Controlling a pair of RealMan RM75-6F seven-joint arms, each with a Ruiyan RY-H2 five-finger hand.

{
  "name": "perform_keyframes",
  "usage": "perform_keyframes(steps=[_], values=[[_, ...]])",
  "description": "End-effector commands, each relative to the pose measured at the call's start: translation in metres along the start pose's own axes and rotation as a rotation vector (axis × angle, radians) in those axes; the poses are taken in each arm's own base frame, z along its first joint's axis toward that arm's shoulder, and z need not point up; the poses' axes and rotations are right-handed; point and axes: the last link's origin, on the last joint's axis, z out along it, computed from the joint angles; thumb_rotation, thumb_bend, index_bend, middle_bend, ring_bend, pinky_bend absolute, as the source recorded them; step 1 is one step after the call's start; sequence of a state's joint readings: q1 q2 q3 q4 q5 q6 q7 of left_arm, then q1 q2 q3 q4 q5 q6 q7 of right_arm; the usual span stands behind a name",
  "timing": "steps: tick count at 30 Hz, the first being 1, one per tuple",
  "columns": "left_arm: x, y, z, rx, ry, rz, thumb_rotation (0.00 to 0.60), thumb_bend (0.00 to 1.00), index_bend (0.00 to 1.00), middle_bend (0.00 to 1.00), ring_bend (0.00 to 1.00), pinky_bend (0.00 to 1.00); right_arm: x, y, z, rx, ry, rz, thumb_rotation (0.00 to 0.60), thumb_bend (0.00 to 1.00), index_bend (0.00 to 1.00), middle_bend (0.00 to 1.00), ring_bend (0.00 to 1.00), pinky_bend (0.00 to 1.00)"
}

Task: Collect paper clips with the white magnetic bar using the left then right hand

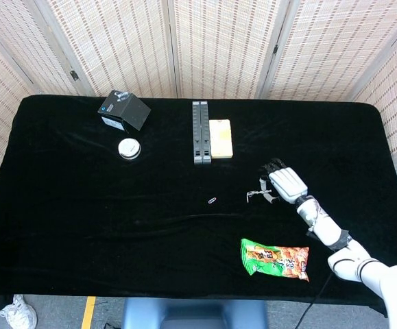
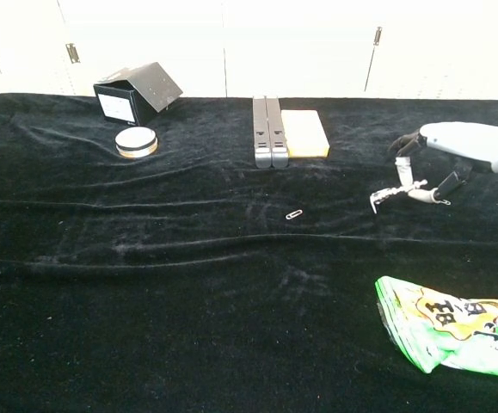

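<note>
Right of the table's middle, the right hand [image 2: 455, 151] holds the white magnetic bar [image 2: 414, 192].

Paper clip [image 2: 294, 214] alone at table [image 1: 81, 205] middle; magnetic bar [image 2: 410, 191] to its right, under right hand [image 1: 284, 184]; snack bag [image 1: 275, 260] nearer front edge.

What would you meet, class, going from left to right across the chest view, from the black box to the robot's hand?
Black box → round tin → grey bars → loose paper clip → yellow pad → white magnetic bar → right hand.
</note>
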State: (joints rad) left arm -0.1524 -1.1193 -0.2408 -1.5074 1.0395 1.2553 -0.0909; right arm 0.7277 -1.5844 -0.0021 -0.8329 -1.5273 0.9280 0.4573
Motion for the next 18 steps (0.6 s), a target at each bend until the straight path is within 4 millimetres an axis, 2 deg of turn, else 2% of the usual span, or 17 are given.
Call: perform_keyframes(steps=[1,6,14,18], values=[[0.0,0.0,0.0,-0.001,0.0,0.001,0.6,0.45,0.02,0.13,0.05,0.09,0.004,0.0,-0.008,0.01,0.02,0.008,0.6,0.49,0.88,0.24,0.15,0.0],[-0.001,0.001,0.0,-0.002,0.001,0.01,0.6,0.45,0.02,0.13,0.05,0.09,0.007,-0.001,-0.036,0.036,0.052,0.035,0.6,0.49,0.88,0.24,0.15,0.0],[0.0,0.002,-0.002,0.001,0.013,0.011,0.6,0.45,0.02,0.13,0.05,0.09,0.006,-0.001,-0.109,0.028,0.118,0.037,0.6,0.49,0.88,0.24,0.15,0.0],[0.0,0.004,-0.005,-0.005,0.024,0.018,0.6,0.45,0.02,0.13,0.05,0.09,-0.001,0.002,-0.132,0.0,0.115,0.042,0.6,0.49,0.88,0.24,0.16,0.0]])
